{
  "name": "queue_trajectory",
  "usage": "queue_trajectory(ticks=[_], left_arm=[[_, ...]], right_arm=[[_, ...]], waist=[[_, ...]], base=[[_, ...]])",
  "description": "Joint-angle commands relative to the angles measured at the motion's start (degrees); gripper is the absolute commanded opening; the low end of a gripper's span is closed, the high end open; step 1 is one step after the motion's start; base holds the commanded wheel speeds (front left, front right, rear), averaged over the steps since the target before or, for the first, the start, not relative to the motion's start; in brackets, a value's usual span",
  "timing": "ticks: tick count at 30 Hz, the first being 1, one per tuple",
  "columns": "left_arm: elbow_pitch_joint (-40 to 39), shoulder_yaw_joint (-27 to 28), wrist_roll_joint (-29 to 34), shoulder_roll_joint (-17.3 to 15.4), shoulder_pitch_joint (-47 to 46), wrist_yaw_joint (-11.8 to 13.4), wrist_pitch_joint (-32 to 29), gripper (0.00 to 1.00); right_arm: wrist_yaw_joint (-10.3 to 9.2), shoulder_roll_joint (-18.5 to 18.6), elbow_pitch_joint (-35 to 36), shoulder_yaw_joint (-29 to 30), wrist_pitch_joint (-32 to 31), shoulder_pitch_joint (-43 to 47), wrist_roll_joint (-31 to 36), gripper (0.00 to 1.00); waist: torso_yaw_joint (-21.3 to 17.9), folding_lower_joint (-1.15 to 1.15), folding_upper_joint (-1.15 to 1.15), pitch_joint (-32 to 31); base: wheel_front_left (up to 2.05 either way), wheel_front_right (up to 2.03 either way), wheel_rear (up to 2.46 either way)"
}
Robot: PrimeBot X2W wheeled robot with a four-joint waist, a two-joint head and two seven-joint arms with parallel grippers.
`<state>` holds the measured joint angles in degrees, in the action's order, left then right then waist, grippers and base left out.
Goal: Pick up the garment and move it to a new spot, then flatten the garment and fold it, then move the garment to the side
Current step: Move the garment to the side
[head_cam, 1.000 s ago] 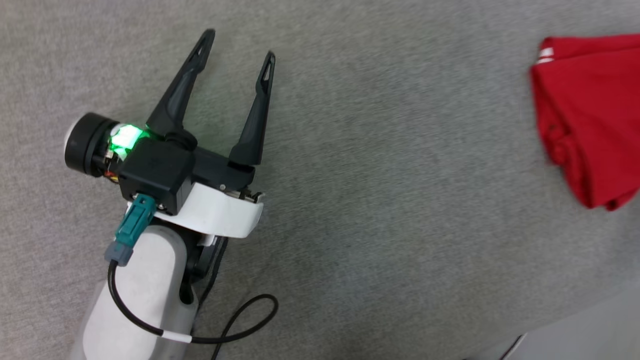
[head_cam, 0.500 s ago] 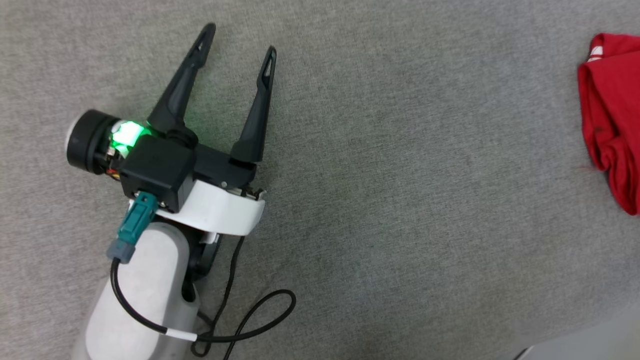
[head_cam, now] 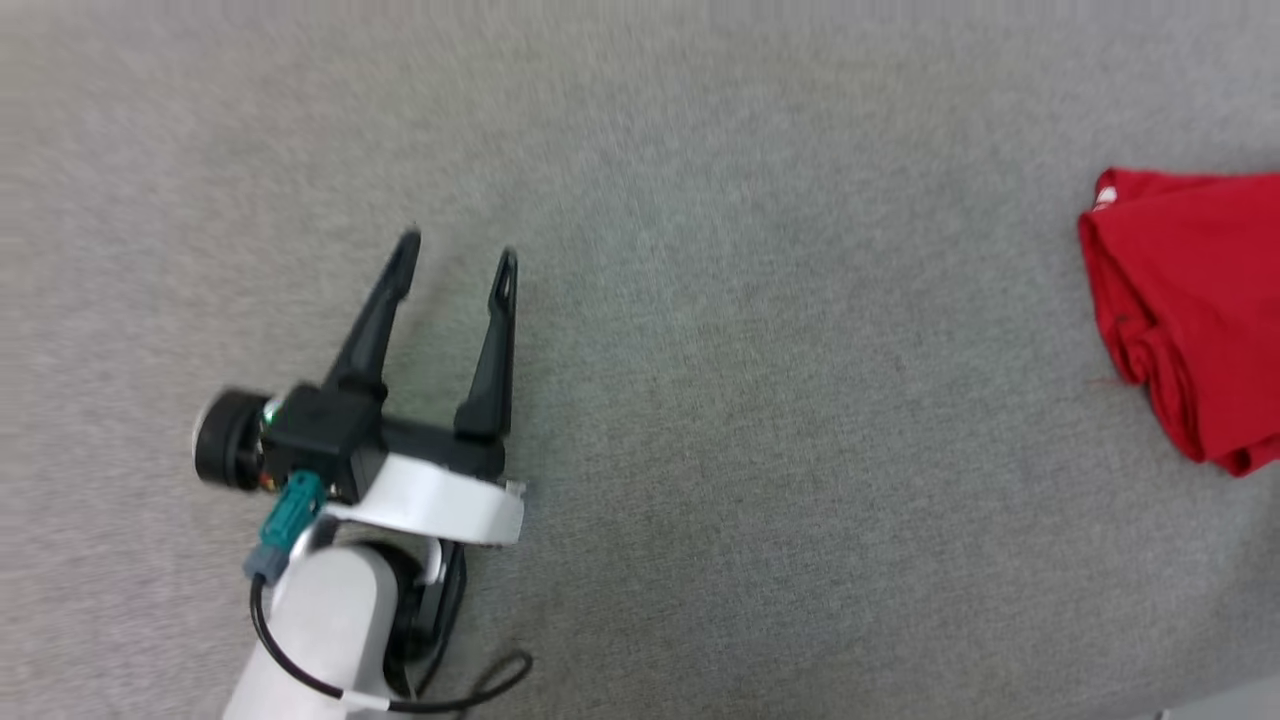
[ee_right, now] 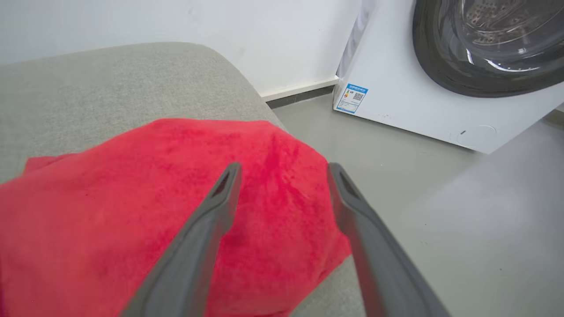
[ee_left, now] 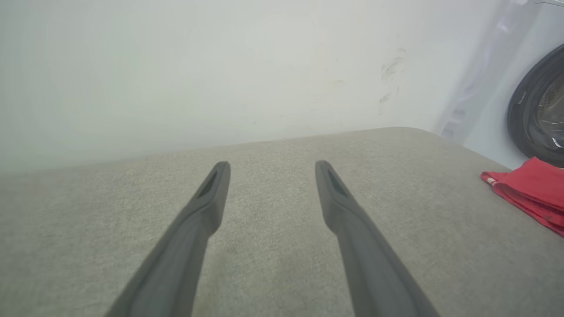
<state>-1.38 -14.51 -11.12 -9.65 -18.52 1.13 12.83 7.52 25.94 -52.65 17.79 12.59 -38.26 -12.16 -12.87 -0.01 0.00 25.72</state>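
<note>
The folded garment is cut off at the head view's right edge.

Left gripper: my fingers looked like smooth, matt dark plastic. The wrist shell was white plastic with a slight gloss.
Surface under me: grey woven cloth, coarse, matt.
Garment: red cloth, soft, faintly fuzzy, matt.
Washing machine: panel smooth, white, semi-gloss. Its door was dark, glossy and glass-like.
Floor: smooth grey, dull sheen.
</note>
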Motion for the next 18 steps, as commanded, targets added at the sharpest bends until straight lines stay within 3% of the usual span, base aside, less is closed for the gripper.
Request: queue_trajectory(ticks=[1,8,18], left_arm=[[0.7,0.2,-0.5,0.4,1.6,0.4,0.5,1.00],[2.9,2.2,-3.2,1.6,8.0,2.1,1.6,1.00],[4.5,5.0,-3.6,1.2,13.2,4.0,2.3,1.00]], right_arm=[[-0.07,-0.8,1.2,-0.1,0.6,2.0,0.0,1.00],[-0.06,-7.0,11.2,-1.5,1.3,12.9,0.0,1.00],[-0.07,-15.0,30.8,-9.2,-2.7,26.1,-1.8,1.00]], waist=[[1.6,0.01,0.00,-4.8],[3.4,0.01,0.00,-11.6],[6.3,0.01,0.00,-15.9]], base=[[0.00,0.00,0.00],[0.00,0.00,0.00],[0.00,0.00,0.00]])
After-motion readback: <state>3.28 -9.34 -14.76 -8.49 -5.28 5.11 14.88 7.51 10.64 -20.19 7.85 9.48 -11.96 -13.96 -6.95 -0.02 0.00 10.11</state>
